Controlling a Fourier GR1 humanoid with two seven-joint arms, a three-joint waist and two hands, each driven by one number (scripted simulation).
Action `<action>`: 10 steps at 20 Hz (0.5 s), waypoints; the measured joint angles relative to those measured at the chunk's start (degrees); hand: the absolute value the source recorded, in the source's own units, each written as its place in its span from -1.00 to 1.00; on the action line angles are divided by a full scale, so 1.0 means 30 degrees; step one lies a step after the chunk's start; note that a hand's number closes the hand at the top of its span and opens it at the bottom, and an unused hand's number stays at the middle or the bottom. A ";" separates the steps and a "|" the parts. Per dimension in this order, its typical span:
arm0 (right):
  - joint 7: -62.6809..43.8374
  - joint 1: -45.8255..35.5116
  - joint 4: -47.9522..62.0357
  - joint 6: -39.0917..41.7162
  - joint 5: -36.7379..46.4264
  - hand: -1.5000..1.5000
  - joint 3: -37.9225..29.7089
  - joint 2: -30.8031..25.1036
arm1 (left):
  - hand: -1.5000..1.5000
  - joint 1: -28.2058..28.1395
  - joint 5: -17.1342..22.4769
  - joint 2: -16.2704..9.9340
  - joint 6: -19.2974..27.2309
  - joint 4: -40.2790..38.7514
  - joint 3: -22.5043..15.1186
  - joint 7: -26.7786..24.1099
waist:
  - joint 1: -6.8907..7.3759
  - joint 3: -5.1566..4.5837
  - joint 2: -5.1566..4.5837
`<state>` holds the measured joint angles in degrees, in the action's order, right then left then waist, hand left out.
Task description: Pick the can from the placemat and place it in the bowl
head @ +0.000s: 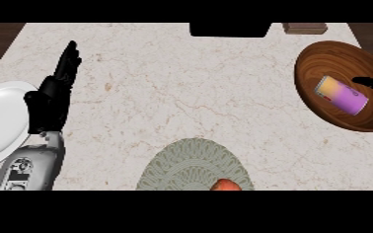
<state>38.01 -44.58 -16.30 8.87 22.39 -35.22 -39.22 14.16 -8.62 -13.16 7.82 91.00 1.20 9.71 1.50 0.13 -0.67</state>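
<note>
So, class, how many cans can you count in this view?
1. The can lies on its side inside the wooden bowl at the right edge. None shows on the placemat, though its lower part is cut off.

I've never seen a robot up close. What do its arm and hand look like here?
Only one arm shows, at the left edge: a glossy grey forearm with small dark markings on its casing, ending in an all-black left hand with slender fingers and a thumb. No cables or sleeves are visible.

Bowl [331,74] cut by right edge; small black thing [362,81] over its inside, by the can, cannot identify. Placemat [191,164] and orange-red item [226,185] cut at bottom. White plate [12,109] cut at left. Dark block [229,29] clipped at top.
</note>
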 measured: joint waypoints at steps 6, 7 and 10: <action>0.1324 0.1694 0.0562 0.4198 -0.1410 -1.00 -0.0867 -0.2139 | 0.00 -0.0435 -0.0029 0.0062 -0.0025 0.0199 0.0167 -0.0053 | -0.0261 -0.0008 0.0106; 0.1455 0.2066 0.0573 0.4574 -0.1571 -1.00 -0.0911 -0.2340 | 0.00 -0.0587 0.0029 -0.0017 -0.0131 0.0300 0.0248 -0.0066 | -0.0272 -0.0010 0.0117; 0.1883 0.3138 0.0467 0.5258 -0.1796 -1.00 -0.0806 -0.2765 | 0.00 -0.0521 -0.0006 -0.0011 -0.0173 0.0182 0.0334 -0.0120 | -0.0308 0.0000 0.0114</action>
<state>43.66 -35.17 -14.90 24.65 17.00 -37.64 -47.51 12.60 -8.64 -13.20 7.30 91.55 2.20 9.34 0.58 0.13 -0.33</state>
